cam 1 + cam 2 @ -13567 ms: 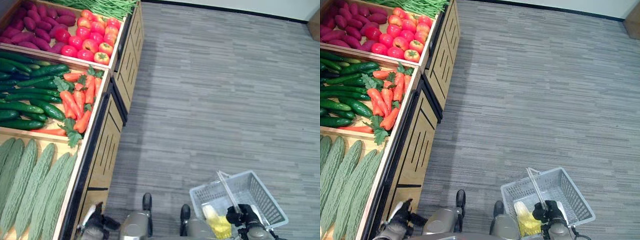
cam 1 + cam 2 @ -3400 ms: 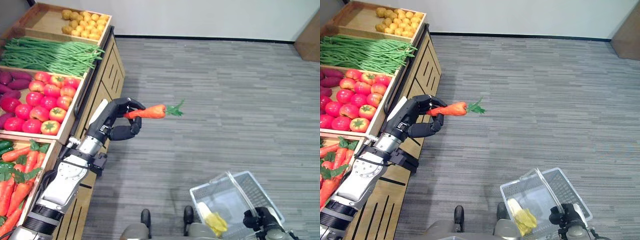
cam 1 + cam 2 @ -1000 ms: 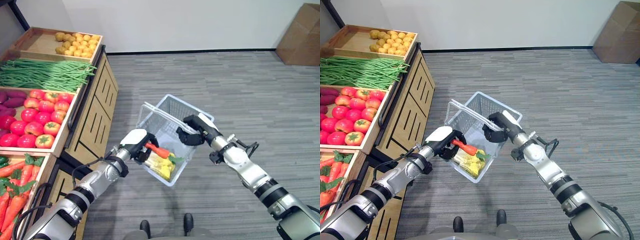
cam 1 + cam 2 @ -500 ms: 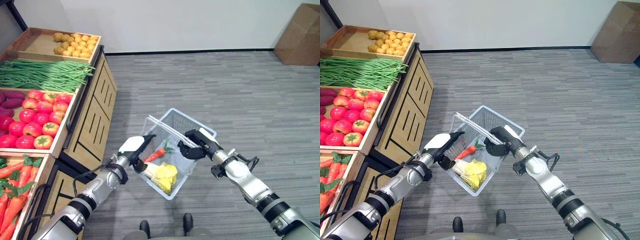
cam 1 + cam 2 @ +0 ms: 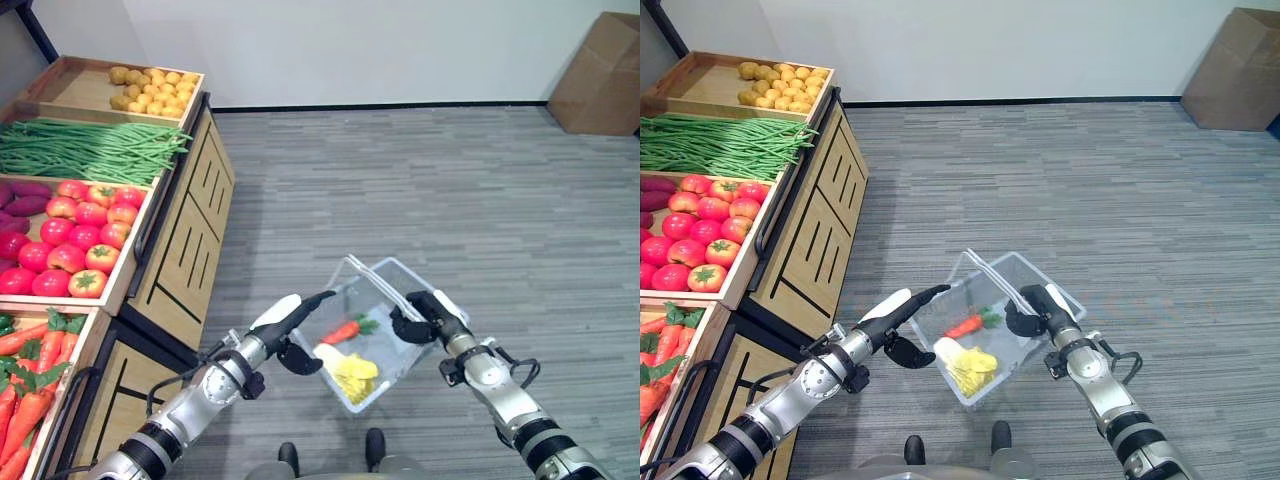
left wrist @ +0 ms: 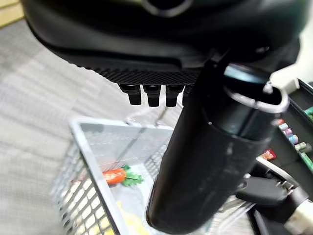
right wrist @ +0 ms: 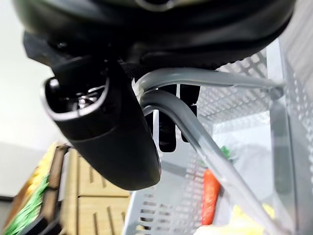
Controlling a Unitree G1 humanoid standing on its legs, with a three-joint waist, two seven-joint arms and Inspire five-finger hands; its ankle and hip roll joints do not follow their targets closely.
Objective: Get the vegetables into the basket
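Note:
A light grey plastic basket (image 5: 388,388) hangs over the grey floor, tilted. My right hand (image 5: 416,322) is shut on its handle (image 7: 195,78), whose two bars run under the curled fingers. An orange carrot (image 5: 343,331) with green leaves lies inside, next to a yellow and white vegetable (image 5: 350,368). The carrot (image 6: 115,175) lies loose on the basket's mesh. My left hand (image 5: 290,325) is open beside the basket's left wall, fingers (image 6: 151,93) straight and holding nothing.
A wooden produce stand runs along the left: potatoes (image 5: 150,90), green beans (image 5: 90,145), tomatoes (image 5: 80,230), purple sweet potatoes (image 5: 15,200) and carrots (image 5: 25,400). A cardboard box (image 5: 600,75) stands at the far right by the wall. Grey floor lies to the right.
The left hand has let go of the carrot, which now lies in the basket, and has straightened. The right hand has brought the basket lower and to the right.

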